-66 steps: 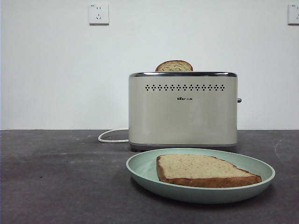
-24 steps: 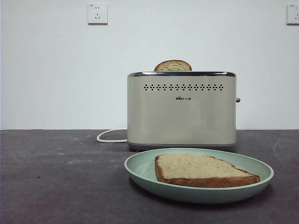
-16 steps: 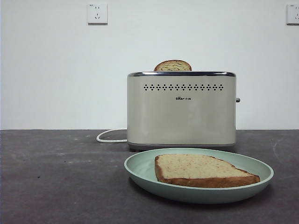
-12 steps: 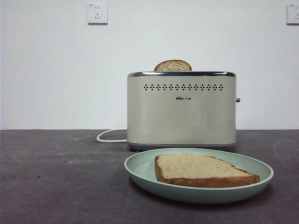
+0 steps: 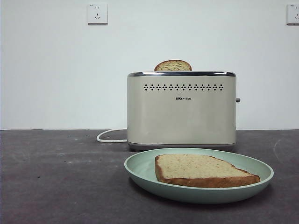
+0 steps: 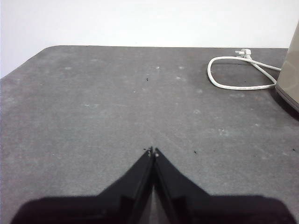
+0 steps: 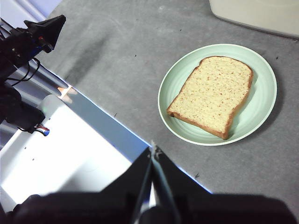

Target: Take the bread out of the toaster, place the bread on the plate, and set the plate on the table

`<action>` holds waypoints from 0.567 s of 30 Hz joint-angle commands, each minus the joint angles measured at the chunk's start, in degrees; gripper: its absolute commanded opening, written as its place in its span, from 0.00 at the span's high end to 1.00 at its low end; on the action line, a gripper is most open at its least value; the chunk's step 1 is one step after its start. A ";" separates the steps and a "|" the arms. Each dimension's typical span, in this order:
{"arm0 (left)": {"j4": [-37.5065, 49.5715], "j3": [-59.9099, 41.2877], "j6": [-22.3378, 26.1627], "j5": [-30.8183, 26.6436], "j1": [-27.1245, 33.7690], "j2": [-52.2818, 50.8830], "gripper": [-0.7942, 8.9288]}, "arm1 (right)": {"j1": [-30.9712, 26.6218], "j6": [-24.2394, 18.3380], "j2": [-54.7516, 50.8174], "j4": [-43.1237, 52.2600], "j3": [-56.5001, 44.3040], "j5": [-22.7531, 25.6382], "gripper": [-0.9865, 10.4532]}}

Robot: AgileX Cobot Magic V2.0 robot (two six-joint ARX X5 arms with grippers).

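dark table (image 5: 60, 186) under plate (image 5: 140, 169) with bread (image 5: 201, 169); both grippers' fingers pressed together, empty

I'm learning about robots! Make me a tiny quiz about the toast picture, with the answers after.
1. True or false: the bread lies flat on the plate.
2. What peeks out of the top of the toaster?
A. a fork
B. a second slice
C. nothing
3. Fill in: the plate rests on the ____, in front of the toaster.

Key:
1. True
2. B
3. table
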 commanded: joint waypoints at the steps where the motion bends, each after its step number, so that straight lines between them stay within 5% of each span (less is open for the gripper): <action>1: 0.22 -0.68 -0.35 -0.11 0.17 -0.15 0.92 | 0.04 -0.07 -0.17 0.33 -0.28 0.35 0.91; 7: 0.20 -0.68 -0.35 -0.11 0.17 -0.15 0.92 | -4.22 -10.91 -1.46 2.84 -0.33 3.15 0.91; 17: 0.20 -0.68 -0.35 -0.11 0.17 -0.15 0.92 | -12.46 -11.06 -8.02 26.99 -8.61 3.69 0.91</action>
